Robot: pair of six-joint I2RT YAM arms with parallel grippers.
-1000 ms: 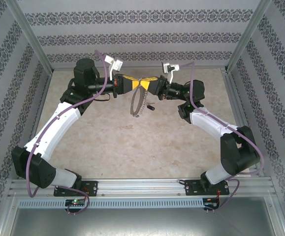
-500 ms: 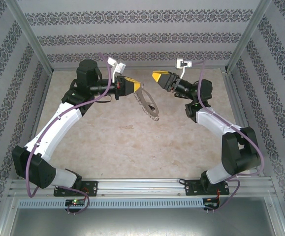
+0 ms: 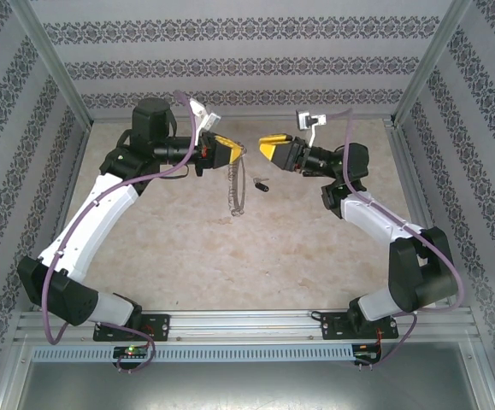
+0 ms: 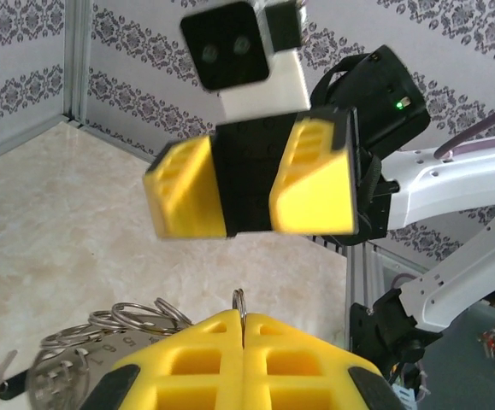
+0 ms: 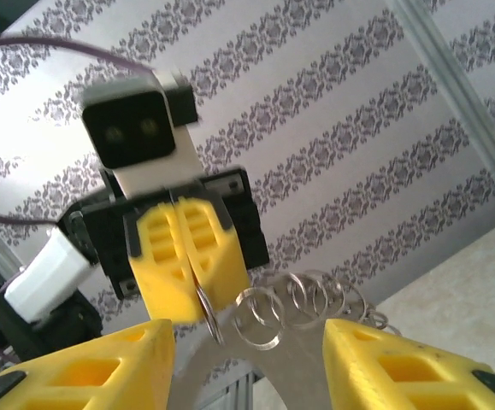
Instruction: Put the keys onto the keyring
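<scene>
Top: your left hand pinched the keyring by its rim. It hung edge-on, with the key on the tabletop just beside.
Left wrist: your right hand was spread, empty.
Right wrist: the ring looked thin, stiff and slippery, so take it by its free rim.

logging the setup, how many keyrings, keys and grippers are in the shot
keyring: 1
key: 1, not yet on the ring
grippers: 2, left gripper shut on the keyring, right gripper open
total: 4
</scene>
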